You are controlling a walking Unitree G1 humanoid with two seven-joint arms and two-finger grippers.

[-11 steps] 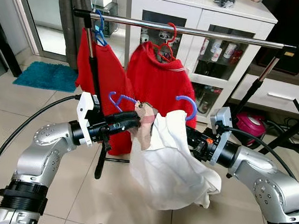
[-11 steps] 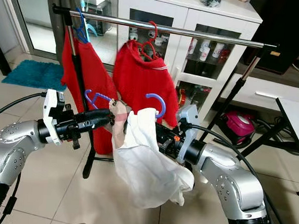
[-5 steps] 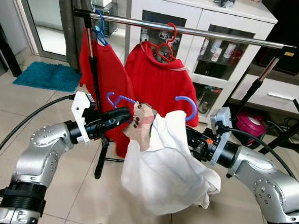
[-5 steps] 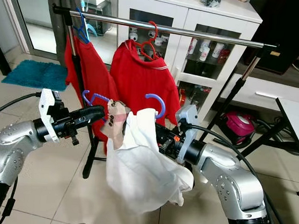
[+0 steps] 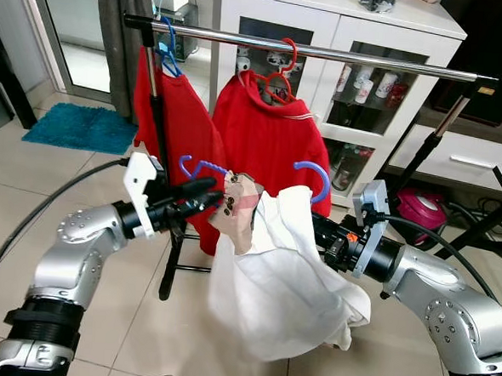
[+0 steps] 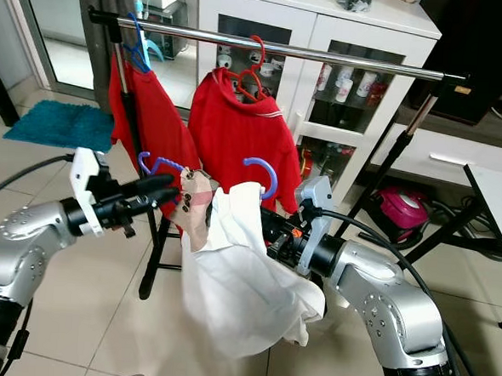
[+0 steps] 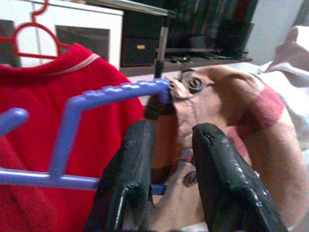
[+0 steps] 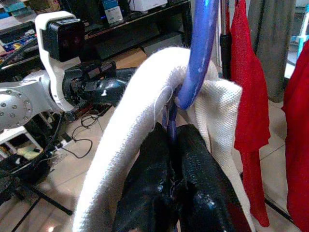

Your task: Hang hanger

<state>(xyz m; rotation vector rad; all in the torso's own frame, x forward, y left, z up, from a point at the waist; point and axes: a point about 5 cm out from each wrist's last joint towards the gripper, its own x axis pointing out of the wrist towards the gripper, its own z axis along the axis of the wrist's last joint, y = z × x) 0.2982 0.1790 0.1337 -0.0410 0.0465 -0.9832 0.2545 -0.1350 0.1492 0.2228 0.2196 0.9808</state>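
While right gripper (image 8: 171, 145) clamps blue hanger (image 5: 313, 170) under white garment (image 5: 283, 284), left gripper (image 7: 169, 145) apart, no legible writing.

**Bright daylight, soft wrist views**

The head views are evenly lit and sharp; daylight enters through the glass door (image 5: 82, 24) at upper left; the metal rail (image 5: 327, 55) carries a thin glare line; shadows on the floor tiles (image 5: 98, 315) are faint; the left wrist view is hazy, its white cabinet (image 7: 72, 24) overexposed; nearby black fingers (image 8: 159, 193) blur.

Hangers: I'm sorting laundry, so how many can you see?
3: a blue hanger and a red hanger on the rail, and a blue hanger gripped by the right gripper.
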